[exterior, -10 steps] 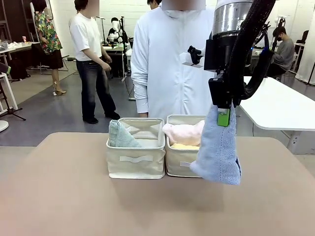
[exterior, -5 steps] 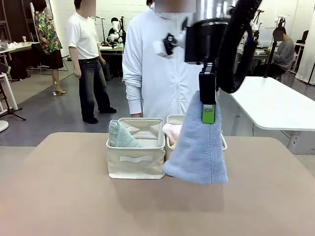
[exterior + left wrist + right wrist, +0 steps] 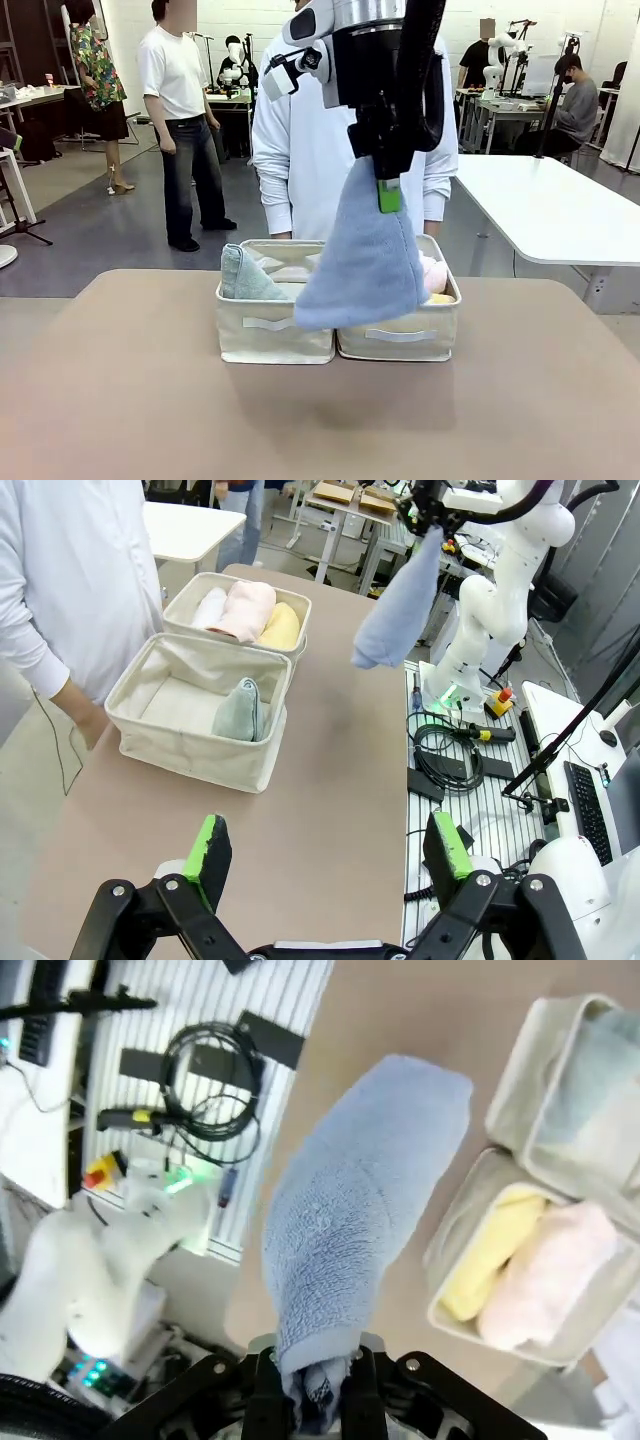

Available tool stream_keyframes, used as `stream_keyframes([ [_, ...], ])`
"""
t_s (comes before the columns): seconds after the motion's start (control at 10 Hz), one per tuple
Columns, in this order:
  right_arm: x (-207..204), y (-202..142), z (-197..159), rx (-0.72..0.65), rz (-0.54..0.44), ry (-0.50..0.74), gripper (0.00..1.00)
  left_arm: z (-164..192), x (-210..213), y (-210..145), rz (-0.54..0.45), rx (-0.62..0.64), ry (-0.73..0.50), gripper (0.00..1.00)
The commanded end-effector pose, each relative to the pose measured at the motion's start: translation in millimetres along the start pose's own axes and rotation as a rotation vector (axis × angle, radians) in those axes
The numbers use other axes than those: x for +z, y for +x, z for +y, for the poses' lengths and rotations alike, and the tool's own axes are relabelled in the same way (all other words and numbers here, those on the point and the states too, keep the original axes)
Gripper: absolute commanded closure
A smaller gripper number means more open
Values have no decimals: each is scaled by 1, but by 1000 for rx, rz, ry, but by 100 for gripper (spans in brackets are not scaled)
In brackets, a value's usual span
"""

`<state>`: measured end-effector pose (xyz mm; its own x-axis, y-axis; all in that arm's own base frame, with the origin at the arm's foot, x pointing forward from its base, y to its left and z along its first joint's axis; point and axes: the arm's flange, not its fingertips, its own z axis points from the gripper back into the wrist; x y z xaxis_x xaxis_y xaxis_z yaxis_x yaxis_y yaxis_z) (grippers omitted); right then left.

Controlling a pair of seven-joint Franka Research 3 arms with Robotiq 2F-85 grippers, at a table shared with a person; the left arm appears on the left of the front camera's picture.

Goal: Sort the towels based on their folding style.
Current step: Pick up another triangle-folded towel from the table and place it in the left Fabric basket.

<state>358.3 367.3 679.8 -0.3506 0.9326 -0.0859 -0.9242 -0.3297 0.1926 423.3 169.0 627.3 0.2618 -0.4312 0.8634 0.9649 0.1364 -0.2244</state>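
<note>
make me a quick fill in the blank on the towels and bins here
1. The right gripper is shut on a hanging light ____ towel.
2. The left bin holds one ____ towel.
3. In the other bin, the yellow towel lies beside a ____ one.
4. The left gripper has its fingers ____, holding nothing.

Missing words: blue; grey-teal; pink; open

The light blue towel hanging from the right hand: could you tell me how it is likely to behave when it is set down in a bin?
The light blue towel is probably floppy: pinched at its top by the right hand, it hangs widening downward. It seems light, dangling from one small grip. Released, it would likely slump rather than stand like the grey-teal towel in the left bin.
</note>
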Motion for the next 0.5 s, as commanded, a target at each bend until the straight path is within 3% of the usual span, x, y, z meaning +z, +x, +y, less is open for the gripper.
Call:
stream_keyframes([
  [0.0, 8, 5, -24, 74, -39, -59, 85, -2, 1, 0, -6, 2, 5, 0],
  [0.2, 6, 4, -50, 85, -158, -88, 85, -2, 1, 0, -6, 2, 5, 0],
  [0.3, 1, 3, -57, -50, -197, -98, 85, -2, 1, 0, -6, 2, 5, 0],
  [0.4, 3, 6, -42, 65, -88, -80, 85, -2, 1, 0, -6, 2, 5, 0],
])
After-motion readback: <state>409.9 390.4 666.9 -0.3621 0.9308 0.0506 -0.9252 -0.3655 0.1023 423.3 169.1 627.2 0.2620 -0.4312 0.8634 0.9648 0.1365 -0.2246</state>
